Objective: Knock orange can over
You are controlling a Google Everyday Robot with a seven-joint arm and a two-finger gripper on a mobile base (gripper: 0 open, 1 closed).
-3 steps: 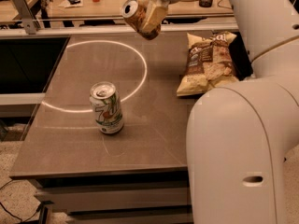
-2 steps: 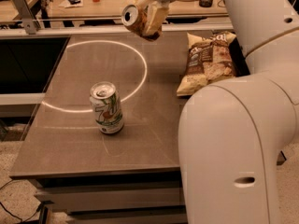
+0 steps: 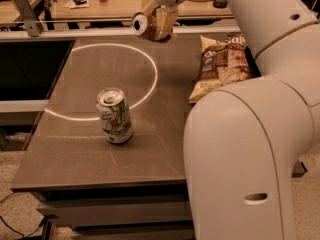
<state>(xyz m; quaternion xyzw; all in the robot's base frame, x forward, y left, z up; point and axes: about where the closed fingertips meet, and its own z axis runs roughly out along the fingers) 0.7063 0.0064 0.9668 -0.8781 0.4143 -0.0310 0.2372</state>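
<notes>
The orange can [image 3: 141, 24] is off the table, tipped on its side with its silver top facing left, above the table's far edge. My gripper [image 3: 159, 20] is at the top centre and is shut on the orange can, its tan fingers [image 3: 165, 19] around the can's body. My white arm [image 3: 245, 149] fills the right side of the view and hides that part of the table.
A white-and-green 7UP can [image 3: 115, 116] stands upright at the middle left of the grey table [image 3: 150, 154]. A chip bag [image 3: 222, 64] lies at the right. A bright ring of light [image 3: 152, 79] marks the tabletop. A wooden counter [image 3: 115, 1] lies behind.
The held can has tipped a little further, its top dropping slightly. My arm's big elbow section has shifted left. The 7UP can and the chip bag have not moved.
</notes>
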